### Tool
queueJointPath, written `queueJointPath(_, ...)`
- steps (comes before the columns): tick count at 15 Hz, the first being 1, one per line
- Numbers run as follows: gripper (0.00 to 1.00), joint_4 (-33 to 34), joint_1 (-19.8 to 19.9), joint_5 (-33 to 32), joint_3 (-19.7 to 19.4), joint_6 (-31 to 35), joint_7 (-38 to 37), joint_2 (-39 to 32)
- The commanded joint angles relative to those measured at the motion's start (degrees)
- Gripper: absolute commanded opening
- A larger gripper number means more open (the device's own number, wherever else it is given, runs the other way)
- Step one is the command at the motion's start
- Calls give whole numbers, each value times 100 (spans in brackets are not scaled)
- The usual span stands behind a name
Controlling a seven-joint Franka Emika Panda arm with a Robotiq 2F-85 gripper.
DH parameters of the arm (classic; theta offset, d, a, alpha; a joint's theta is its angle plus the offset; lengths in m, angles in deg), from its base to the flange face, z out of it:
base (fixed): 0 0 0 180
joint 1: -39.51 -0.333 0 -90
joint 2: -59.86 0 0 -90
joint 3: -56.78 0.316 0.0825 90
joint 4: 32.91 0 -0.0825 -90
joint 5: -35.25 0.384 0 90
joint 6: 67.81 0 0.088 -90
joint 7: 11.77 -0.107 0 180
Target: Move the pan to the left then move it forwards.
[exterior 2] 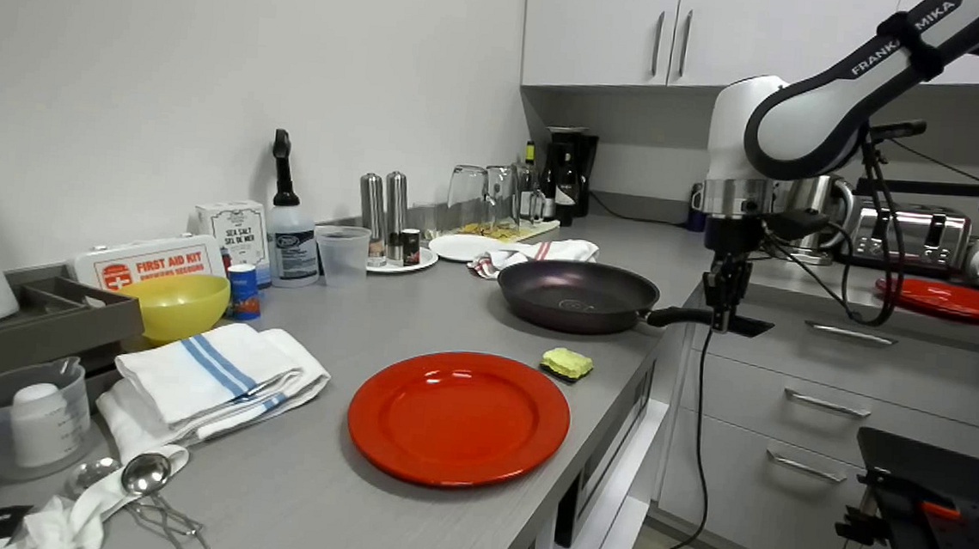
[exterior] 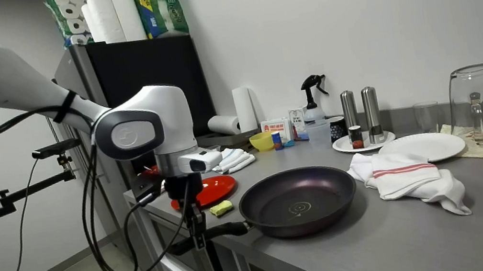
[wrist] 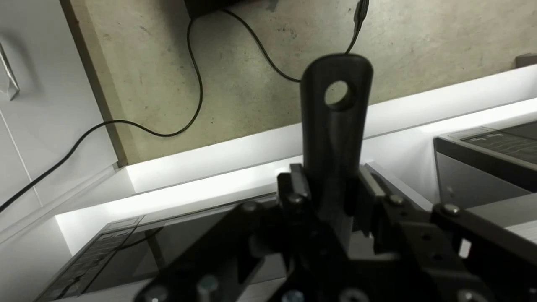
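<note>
You are gripping the pan (exterior: 298,201) by its long black handle (wrist: 335,134): in the wrist view the hand (wrist: 331,184) is clasping it, one of its fingers (wrist: 298,182) bearing on each side. The handle's end, with its round hole, is reaching out past the fingers above the floor (wrist: 147,84). In both exterior views the hand is pointing downward, and the pan is sitting on the bench (exterior: 432,241) near the front edge, its handle jutting out over that edge.

A yellow sponge (exterior 2: 568,363) is lying between the pan and the red plate (exterior 2: 458,419), just beside both. On the pan's far side from them, a crumpled white towel (exterior: 405,177) is lying close by; you can't tell whether it is touching. A white plate (exterior: 423,148) is resting behind that towel, and two steel mills (exterior: 371,107) are standing on a smaller dish (exterior: 341,145) with a little shaker (exterior: 356,136). Well apart from the pan, a yellow bowl (exterior 2: 185,309) and a folded striped towel (exterior 2: 207,375) are sitting near each other.
</note>
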Motion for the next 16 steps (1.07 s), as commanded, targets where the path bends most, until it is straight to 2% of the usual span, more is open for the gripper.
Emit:
queueJointPath(1,8,-219,20,-99,-27,-339,242,346)
queueJointPath(16,9,-496,29,-635,-22,-427,802,589)
